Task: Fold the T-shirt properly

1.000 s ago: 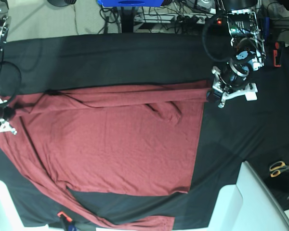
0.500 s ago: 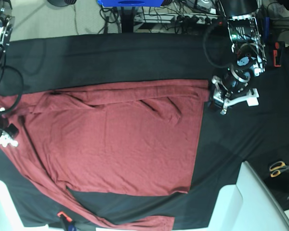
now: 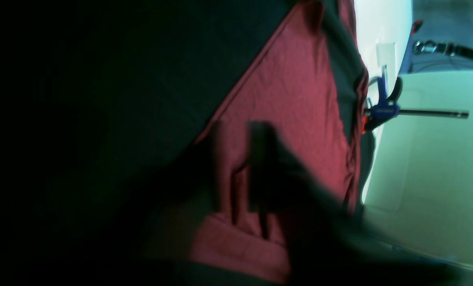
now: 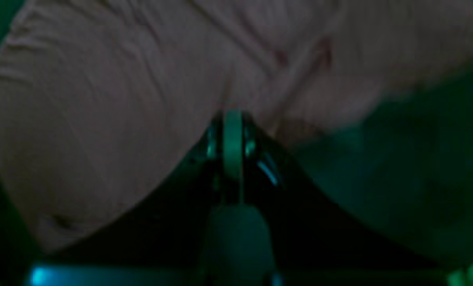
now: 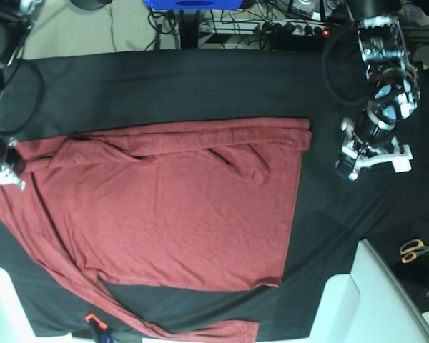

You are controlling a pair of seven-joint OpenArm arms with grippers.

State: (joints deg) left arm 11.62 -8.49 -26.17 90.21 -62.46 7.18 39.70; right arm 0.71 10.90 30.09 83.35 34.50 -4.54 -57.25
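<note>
The T-shirt point(image 5: 171, 221) lies spread flat over the black cloth point(image 5: 200, 78) that covers the table, filling the middle and left of the base view. Its far edge is folded over into a long band that runs from the left side to the right hem, with a few diagonal creases near the middle. One sleeve trails along the near edge of the table toward the small orange-and-blue clamp point(image 5: 94, 325).

The left gripper point(image 5: 352, 163) sits at the right of the base view, over bare black cloth, apart from the shirt's right hem. Its jaws are slightly open with nothing between them. In its wrist view the dark fingers point(image 3: 260, 167) show blurred in front of red fabric, with a blue clamp point(image 3: 383, 109) at the table's edge beyond.

The right gripper point(image 5: 1, 175) is at the far left of the base view, at the shirt's left edge. Its wrist view shows the jaws point(image 4: 232, 131) drawn together, their tip against wrinkled fabric; whether any cloth is pinched cannot be told from the blurred picture.

A pair of yellow-handled scissors point(image 5: 418, 250) lies at the right, well apart from the shirt.
</note>
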